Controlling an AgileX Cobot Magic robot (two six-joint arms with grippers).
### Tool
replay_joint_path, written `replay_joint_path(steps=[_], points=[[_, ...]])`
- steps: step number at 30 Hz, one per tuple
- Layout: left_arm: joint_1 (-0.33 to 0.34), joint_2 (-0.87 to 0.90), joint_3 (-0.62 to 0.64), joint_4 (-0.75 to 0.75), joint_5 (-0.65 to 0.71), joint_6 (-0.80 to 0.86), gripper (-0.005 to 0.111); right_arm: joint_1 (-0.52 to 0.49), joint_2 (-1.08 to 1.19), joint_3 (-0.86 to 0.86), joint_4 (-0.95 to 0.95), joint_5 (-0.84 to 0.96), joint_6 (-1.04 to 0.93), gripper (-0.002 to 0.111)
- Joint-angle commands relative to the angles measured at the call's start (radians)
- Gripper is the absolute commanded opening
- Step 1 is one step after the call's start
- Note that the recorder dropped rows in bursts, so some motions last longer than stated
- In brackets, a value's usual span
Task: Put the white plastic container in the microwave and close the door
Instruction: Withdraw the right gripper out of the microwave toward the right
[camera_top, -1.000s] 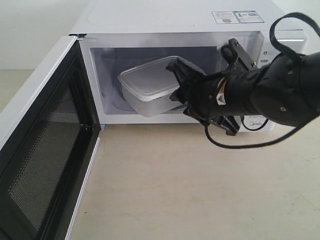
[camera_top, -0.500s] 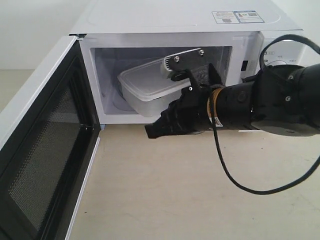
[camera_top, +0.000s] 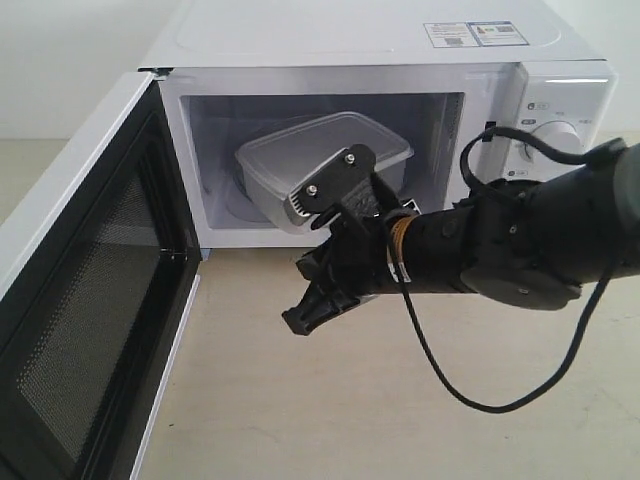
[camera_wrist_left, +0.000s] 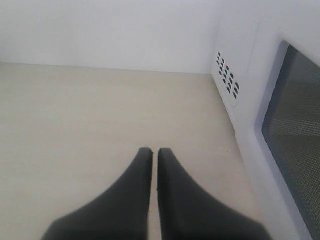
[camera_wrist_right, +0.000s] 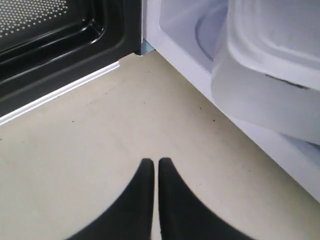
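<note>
The white plastic container (camera_top: 320, 160) sits inside the white microwave (camera_top: 350, 40), tilted, its near corner over the cavity's front sill; it also shows in the right wrist view (camera_wrist_right: 270, 75). The door (camera_top: 90, 280) stands wide open to the left, black mesh inner face showing (camera_wrist_right: 55, 30). My right gripper (camera_top: 300, 322) is shut and empty, outside the cavity, low over the beige table in front of the opening (camera_wrist_right: 151, 162). My left gripper (camera_wrist_left: 150, 151) is shut and empty over the table beside a white vented panel (camera_wrist_left: 227, 80); it is out of the exterior view.
The beige tabletop (camera_top: 330, 400) stretches in front of the microwave. The open door takes up the left side. One round knob shows on the microwave's right panel, behind my right arm and its black cable (camera_top: 480, 400).
My right gripper let go of the container, shut, and drew back out of the cavity, down and to the left. The container stays inside.
</note>
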Motion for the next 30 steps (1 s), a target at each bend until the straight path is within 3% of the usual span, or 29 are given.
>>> replay_joint_path(steps=[1,6,13,22,30], points=[[-0.008,-0.003,0.003,-0.009,0.003,0.001,0.004,0.002,0.011,0.002,0.331,-0.065,-0.297,0.000],[-0.008,-0.003,0.003,-0.009,0.003,0.001,0.004,0.002,0.033,0.002,0.771,-0.176,-0.657,0.000],[-0.008,-0.003,0.003,-0.009,0.003,0.001,0.004,0.002,0.067,-0.002,0.755,-0.226,-0.681,0.000],[-0.008,-0.003,0.003,-0.009,0.003,0.001,0.004,0.002,0.202,-0.241,0.755,-0.111,-0.652,0.000],[-0.008,-0.003,0.003,-0.009,0.003,0.001,0.004,-0.028,0.208,-0.251,0.755,-0.135,-0.674,0.000]])
